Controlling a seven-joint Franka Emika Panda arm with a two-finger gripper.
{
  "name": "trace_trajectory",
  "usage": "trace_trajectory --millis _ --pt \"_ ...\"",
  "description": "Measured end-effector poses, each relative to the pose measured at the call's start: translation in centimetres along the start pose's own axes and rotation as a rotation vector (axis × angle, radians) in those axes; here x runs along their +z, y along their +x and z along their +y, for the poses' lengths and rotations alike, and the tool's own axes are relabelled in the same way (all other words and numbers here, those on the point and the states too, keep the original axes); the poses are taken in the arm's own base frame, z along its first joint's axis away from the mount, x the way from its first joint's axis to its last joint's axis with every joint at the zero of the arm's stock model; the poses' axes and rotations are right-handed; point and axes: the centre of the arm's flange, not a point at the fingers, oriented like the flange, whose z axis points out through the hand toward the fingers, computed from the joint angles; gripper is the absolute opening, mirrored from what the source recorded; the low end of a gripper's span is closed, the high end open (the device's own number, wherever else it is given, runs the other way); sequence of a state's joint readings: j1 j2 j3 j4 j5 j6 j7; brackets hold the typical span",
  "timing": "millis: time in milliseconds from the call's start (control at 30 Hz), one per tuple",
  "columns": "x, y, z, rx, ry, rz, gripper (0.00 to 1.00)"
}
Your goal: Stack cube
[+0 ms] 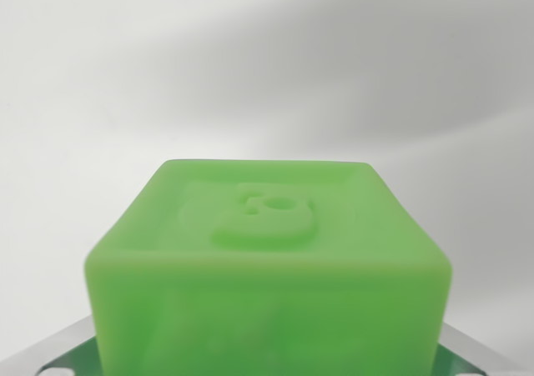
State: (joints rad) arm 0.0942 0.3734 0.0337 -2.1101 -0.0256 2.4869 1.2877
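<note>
Green cube point(267, 268) filling lower wrist view, close under the tool, tool's grip state cannot tell

Green cube point(267, 259) cut off at the bottom edge; lower part of the near face out of frame. Raised figure on the top face soft, not readable for certain. End effector fingers only partly visible, so grip state impossible to tell. Metal and green plates point(67, 351) at both bottom corners mostly hidden behind the cube and cropped. Background a blurred pale surface with vague shadows.
</note>
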Motion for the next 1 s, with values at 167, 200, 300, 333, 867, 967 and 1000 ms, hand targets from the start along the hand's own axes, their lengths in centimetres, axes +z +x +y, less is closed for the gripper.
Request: trace_trajectory --millis 167,200,300,333,867,967,1000 --pt "-0.3 0.9 0.4 -0.037 0.0 0.0 0.0" --pt "-0.4 1.1 0.5 -0.045 -0.001 0.0 0.0" --pt "-0.5 1.6 0.8 -0.067 -0.001 0.0 0.0" --pt "-0.5 1.7 0.9 -0.072 -0.001 0.0 0.0" --pt "-1.5 4.5 2.2 -0.189 -0.001 0.001 0.0" --pt "-1.7 5.0 2.5 -0.212 -0.001 0.0 0.0" --pt "-1.8 5.2 2.6 -0.219 -0.001 0.0 0.0"
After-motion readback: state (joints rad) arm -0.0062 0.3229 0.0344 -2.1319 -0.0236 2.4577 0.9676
